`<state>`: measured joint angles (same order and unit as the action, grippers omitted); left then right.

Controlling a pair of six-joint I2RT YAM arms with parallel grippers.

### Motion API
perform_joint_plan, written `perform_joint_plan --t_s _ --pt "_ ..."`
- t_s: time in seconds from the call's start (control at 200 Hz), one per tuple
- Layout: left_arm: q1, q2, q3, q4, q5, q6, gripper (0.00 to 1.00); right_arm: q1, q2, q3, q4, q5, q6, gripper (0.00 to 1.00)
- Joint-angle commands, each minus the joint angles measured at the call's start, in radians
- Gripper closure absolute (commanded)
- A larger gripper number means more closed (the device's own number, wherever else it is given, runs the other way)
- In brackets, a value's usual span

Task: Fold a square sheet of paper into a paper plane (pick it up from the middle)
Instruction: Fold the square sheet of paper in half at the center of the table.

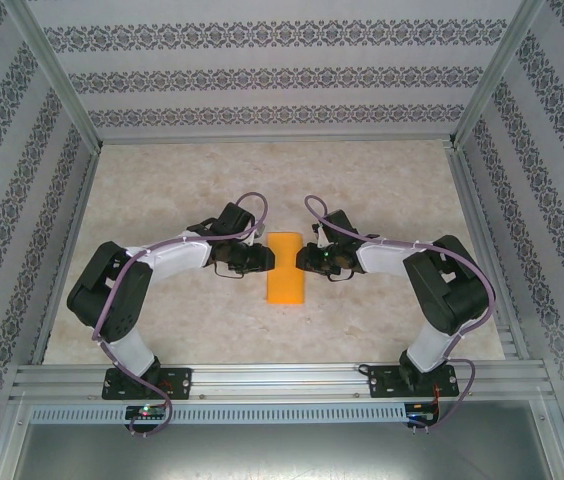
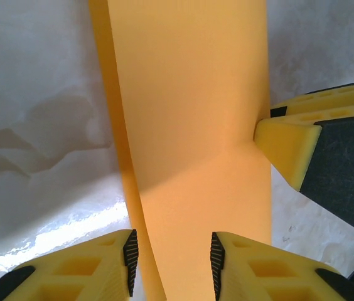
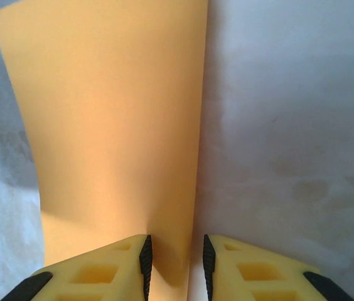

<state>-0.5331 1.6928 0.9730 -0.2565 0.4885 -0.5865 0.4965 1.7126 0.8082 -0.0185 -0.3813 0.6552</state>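
Left fingers (image 2: 101, 266): apart, set low at the left long edge of the square sheet of paper (image 1: 285, 267), with that edge in the gap between the pads and nothing clamped. Along that edge in the left wrist view, a darker band, perhaps a fold or a lower layer; cannot tell which.

Paper: a narrow orange strip at the middle of the tabletop (image 1: 162, 190), a little toward the near edge, long way running far to near. Probably folded in half already, judging by the shape.

Right fingers (image 3: 252, 269): apart as well, astride the right long edge, with one pad touching that edge in the left wrist view.

Risks, left first. If closed on the left edge too shallowly: only a top layer caught, and the fold peeled open. If pushed inward before closing: the strip slid toward the right edge of the tabletop, or buckled, for want of stiffness in thin paper. In the middle, under uneven pull from both sides: a skewed centre crease, and lopsided wings later. On the right, if closed too low: pads scraped on the tabletop and the edge missed. If closed later than the left: the strip dragged askew.
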Motion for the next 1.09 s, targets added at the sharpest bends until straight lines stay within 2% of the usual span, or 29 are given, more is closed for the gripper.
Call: perform_joint_plan --t_s 0.0,0.565,1.089 --pt "0.013 -0.024 0.024 -0.035 -0.008 0.024 0.61 -0.013 -0.011 -0.011 -0.015 0.006 0.006 0.69" --pt "0.017 -0.028 0.035 -0.041 -0.013 0.018 0.64 0.041 0.044 0.071 -0.110 0.086 0.008 0.71" --pt "0.042 -0.072 0.007 -0.051 -0.034 0.011 0.65 0.084 0.090 0.128 -0.151 0.111 -0.003 0.71"
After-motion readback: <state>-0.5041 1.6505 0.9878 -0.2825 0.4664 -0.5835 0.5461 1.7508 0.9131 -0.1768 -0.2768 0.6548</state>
